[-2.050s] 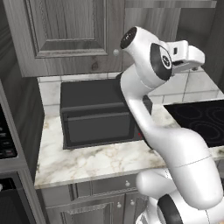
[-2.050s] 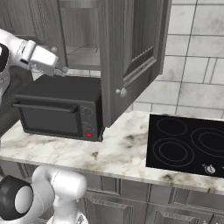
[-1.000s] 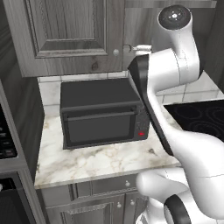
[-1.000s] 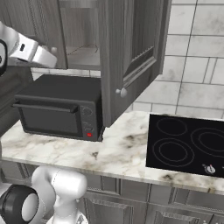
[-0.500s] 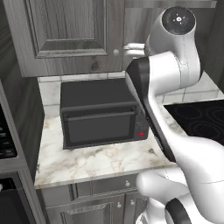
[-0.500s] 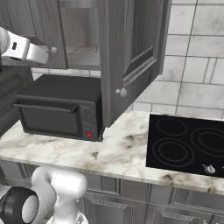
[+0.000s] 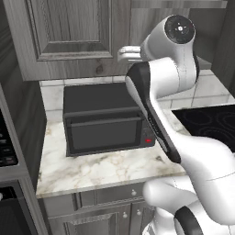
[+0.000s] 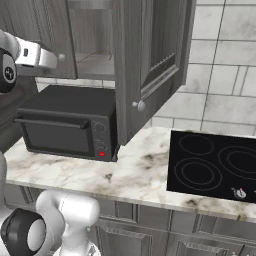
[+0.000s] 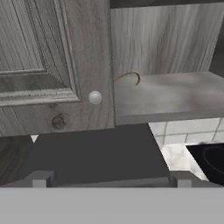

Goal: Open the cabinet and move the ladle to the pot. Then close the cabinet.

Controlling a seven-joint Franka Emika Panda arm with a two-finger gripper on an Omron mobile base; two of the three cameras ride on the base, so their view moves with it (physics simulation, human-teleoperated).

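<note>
Grey cabinet [image 8: 150, 60], right door open; possibly ladle [image 9: 129, 78] on shelf.

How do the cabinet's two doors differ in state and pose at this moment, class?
The right door is swung wide open, standing out over the counter, while the left door is shut flat against the cabinet. The right door exposes the shelf, while the left door hides what lies behind it. Both are grey wood-grain raised-panel doors, each with a small round silver knob.
</note>
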